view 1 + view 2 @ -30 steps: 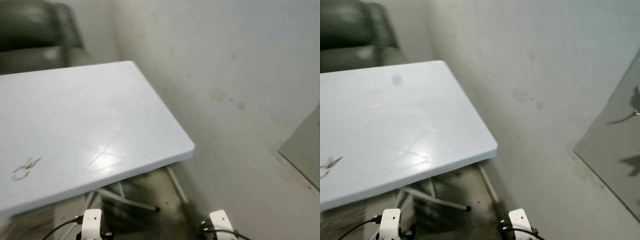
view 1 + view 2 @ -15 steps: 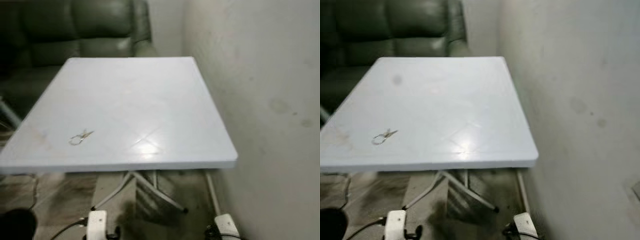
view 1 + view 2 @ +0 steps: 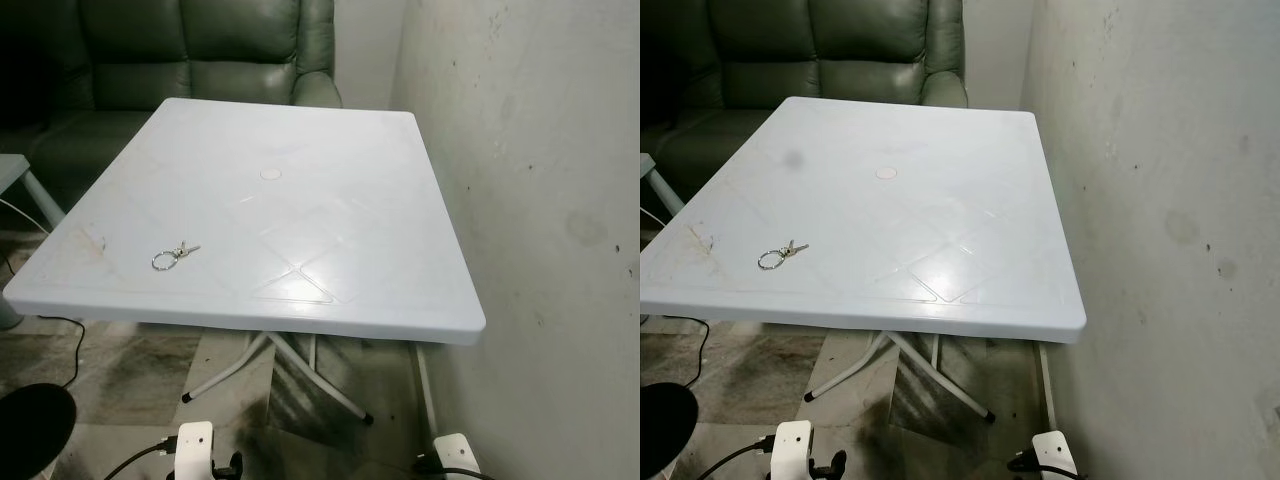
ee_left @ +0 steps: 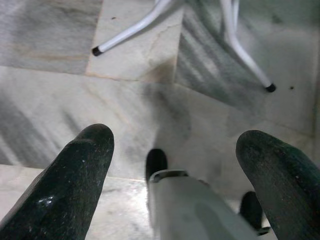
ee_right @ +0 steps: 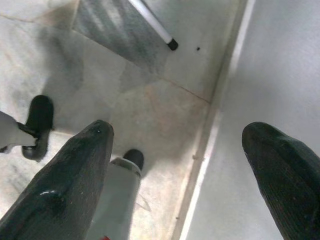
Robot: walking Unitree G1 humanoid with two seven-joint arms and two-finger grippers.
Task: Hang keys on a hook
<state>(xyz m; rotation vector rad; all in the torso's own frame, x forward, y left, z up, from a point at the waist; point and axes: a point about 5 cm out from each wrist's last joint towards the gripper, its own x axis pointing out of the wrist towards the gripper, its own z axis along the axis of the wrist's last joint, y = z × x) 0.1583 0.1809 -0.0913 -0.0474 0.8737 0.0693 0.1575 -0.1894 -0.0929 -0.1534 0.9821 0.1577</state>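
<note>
White table (image 3: 330,200) with keys (image 3: 172,256)

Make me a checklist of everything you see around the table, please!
Surface: white table, scuffed and dirty near its left front corner.
Job's things: keys on a ring, lying flat near the table's left front edge; hook: nothing seen.
Clutter: nothing seen.
End effectors: left end effector and right end effector both hang low over the floor, fingers apart, holding nothing.
Cables: black cable on the floor left of the table.
Surroundings: green sofa behind the table, stained wall on the right, marble floor, white folding table legs.
</note>
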